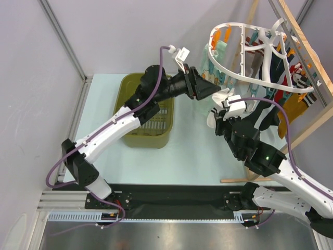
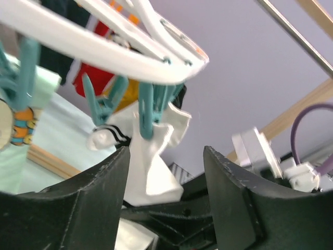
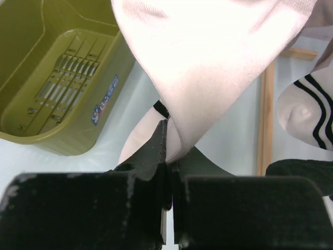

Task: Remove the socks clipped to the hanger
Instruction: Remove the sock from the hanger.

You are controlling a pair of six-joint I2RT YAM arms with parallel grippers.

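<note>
Right tool (image 3: pixel 167 151) is pinching the limp, light white fabric sock (image 3: pixel 208 62), best held just below its teal plastic peg (image 2: pixel 148 112) on the white plastic ring hanger (image 2: pixel 104 52); left tool (image 2: pixel 165 156) is hanging open alongside.

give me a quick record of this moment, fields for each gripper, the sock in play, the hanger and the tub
left gripper: open, raised toward the underside of the hanger
right gripper: shut on white sock fabric
white sock: hangs from a teal peg, lower part pinched by the right gripper
hanger: white ring, several socks clipped to it
tub: olive green, on the table, no sock visible inside
</note>
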